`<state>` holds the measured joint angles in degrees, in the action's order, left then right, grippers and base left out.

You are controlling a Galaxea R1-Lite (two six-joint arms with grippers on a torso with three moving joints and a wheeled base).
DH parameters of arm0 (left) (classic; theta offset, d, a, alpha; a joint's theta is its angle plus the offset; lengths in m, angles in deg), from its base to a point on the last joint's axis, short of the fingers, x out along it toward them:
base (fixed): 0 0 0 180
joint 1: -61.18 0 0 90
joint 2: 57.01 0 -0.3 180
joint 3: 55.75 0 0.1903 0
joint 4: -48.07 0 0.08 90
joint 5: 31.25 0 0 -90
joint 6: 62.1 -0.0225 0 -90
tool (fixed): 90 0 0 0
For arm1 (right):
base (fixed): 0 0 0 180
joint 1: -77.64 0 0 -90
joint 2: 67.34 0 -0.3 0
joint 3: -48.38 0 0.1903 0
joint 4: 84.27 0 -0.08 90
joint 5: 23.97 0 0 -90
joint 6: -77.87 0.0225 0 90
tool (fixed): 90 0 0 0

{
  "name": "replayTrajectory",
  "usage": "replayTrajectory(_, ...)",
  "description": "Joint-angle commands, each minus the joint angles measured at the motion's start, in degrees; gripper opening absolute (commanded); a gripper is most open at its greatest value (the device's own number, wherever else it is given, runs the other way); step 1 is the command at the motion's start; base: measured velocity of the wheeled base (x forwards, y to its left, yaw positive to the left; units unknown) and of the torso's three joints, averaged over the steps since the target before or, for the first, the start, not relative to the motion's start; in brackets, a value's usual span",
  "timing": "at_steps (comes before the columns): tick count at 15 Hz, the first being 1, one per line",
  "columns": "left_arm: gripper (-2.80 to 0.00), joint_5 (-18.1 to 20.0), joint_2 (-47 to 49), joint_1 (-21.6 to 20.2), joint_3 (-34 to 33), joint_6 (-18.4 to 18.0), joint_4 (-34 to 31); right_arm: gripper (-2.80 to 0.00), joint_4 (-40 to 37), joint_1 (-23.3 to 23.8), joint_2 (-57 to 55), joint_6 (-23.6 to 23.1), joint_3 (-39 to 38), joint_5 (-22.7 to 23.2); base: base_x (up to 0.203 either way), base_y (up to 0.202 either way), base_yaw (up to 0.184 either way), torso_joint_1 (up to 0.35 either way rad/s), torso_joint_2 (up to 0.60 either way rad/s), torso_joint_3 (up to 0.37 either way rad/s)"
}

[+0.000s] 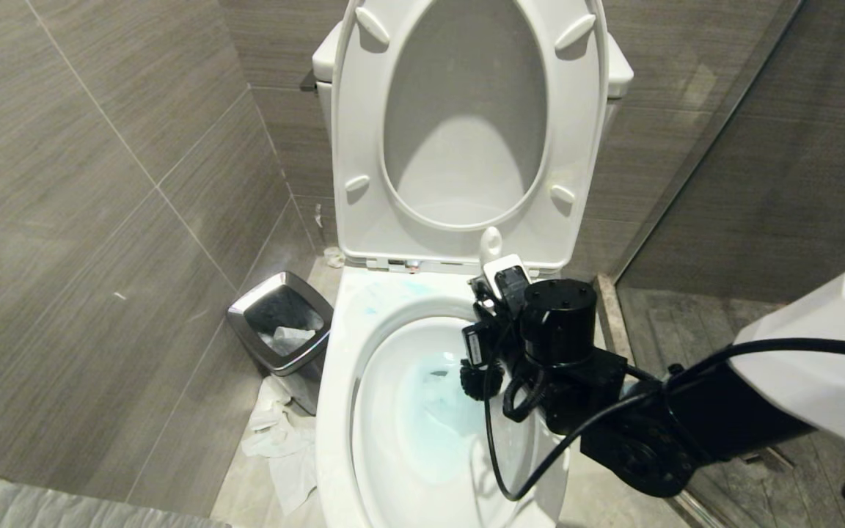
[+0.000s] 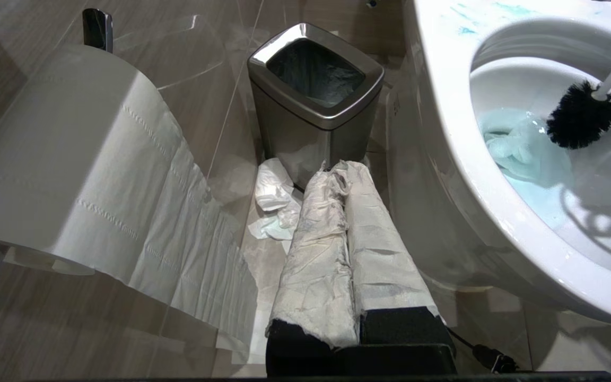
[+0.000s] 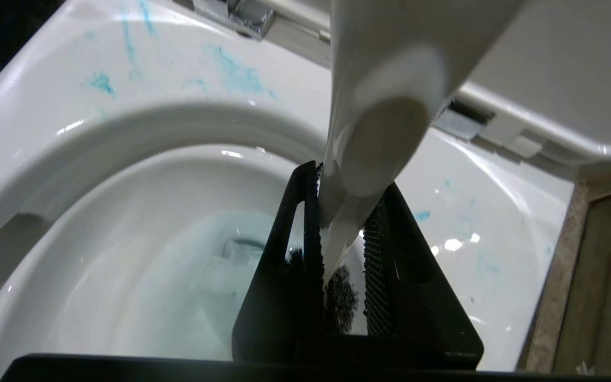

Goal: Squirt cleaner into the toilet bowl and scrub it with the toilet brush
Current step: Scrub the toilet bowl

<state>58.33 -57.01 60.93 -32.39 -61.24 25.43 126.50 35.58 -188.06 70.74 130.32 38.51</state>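
Note:
The white toilet bowl (image 1: 334,411) stands open, its seat and lid (image 1: 364,110) raised. Turquoise cleaner (image 1: 393,290) is smeared on the back rim and tints the water (image 1: 437,418); the smears (image 3: 236,74) also show in the right wrist view. My right gripper (image 1: 499,290) hangs over the bowl's right side, shut on the white handle of the toilet brush (image 3: 385,106). The black bristle head (image 2: 581,114) is down inside the bowl, beside soaked bluish paper (image 2: 517,143). My left gripper (image 2: 337,167), its fingers wrapped in white paper, is shut and parked low, left of the bowl.
A square steel bin (image 1: 283,323) with a black liner stands on the floor left of the bowl, with crumpled tissue (image 1: 276,440) beside it. A toilet roll (image 2: 72,159) hangs on the left wall. A glass shower partition (image 1: 686,183) bounds the right side.

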Motion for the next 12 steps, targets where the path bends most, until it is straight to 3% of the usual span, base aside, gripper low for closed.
replayTrajectory(1,-2.8,0.0,0.0,0.0,-0.4,-0.1,0.1,-2.8,-0.8,0.0,-4.3,-0.7,5.4,-0.2,0.0,0.0,0.0,0.0,0.0,0.0)
replayTrajectory(5,-2.8,0.0,0.0,0.0,-0.4,0.0,0.1,-2.8,-4.7,-3.8,-7.8,-2.4,13.2,-0.3,0.0,0.0,0.0,0.0,0.0,0.0)
replayTrajectory(12,-2.8,0.0,0.0,0.0,-0.4,0.0,0.1,-2.8,-4.7,-11.6,-4.5,-2.1,9.8,-0.7,0.0,0.0,0.0,0.0,0.0,0.0)
